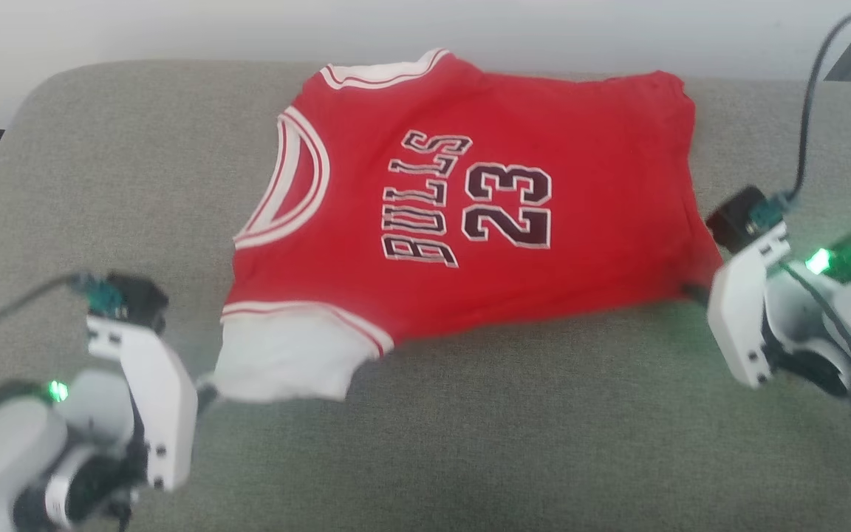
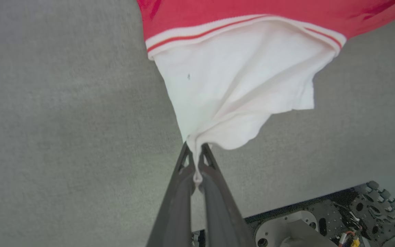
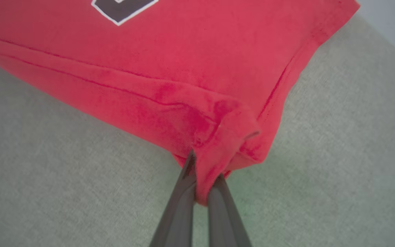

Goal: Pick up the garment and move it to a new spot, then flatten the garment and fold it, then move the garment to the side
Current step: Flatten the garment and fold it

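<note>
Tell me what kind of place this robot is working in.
Likely a living-room setting: a grey woven upholstered cushion, like a sofa seat, against a pale wall, with a red fabric jersey lying on it.

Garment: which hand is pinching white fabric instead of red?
The left hand, shut on the white sleeve of the garment; the right hand pinches a plain red bottom corner.

Likely a home living room, or a mock-up of one. Told by a wide grey woven cushion (image 1: 137, 170) with a rounded corner, like a sofa seat, set before a plain pale wall (image 1: 174, 29), with a jersey (image 1: 484, 199) spread on it. Too little else in sight to say for sure.
</note>
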You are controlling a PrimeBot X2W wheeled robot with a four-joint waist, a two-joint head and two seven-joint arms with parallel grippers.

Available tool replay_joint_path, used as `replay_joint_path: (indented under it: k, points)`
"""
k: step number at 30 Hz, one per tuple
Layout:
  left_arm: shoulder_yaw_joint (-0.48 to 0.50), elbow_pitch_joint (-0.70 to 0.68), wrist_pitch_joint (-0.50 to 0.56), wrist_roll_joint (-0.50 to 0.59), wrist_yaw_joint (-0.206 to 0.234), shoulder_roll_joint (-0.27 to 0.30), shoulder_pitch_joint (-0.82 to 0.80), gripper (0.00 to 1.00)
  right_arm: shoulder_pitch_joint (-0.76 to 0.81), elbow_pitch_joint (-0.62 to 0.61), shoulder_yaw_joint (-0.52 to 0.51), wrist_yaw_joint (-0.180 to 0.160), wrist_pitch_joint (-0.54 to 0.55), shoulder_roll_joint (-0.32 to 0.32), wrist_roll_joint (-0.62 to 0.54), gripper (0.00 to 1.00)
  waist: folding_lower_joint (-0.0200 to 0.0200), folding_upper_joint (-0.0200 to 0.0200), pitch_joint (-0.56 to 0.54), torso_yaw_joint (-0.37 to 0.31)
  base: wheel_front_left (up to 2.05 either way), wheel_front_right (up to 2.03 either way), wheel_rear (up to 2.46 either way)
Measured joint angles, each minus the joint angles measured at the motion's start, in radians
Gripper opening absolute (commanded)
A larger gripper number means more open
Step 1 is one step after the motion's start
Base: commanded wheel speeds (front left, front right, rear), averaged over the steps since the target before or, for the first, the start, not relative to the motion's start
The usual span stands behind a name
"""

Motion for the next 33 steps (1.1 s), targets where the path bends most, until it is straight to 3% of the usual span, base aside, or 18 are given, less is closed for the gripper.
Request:
replay_joint_path:
  k: [10,20,27,33]
  points:
    - [-0.026,-0.181,-0.041,-0.048,0.107,0.077,0.190,0.00,0.172,-0.201,0.036,0.000,0.102,-0.151,0.128,0.00,0.0000,0.0000,0.002,-0.001,0.00,0.00,0.00]
    - [-0.044,-0.267,-0.013,-0.083,0.186,0.137,0.264,0.00,0.297,-0.352,0.004,0.000,0.177,-0.226,0.197,0.00,0.0001,0.0000,0.008,-0.023,0.00,0.00,0.00]
    - [0.000,-0.309,-0.053,-0.029,0.176,0.159,0.208,0.00,0.326,-0.366,-0.085,0.000,0.156,-0.211,0.156,0.00,0.0000,-0.0003,0.009,-0.047,0.00,0.00,0.00]
    - [0.035,-0.282,-0.041,0.051,0.123,0.160,0.065,0.00,0.301,-0.343,-0.184,0.000,0.147,-0.139,0.066,0.00,0.0000,-0.0002,0.007,-0.079,0.00,0.00,0.00]
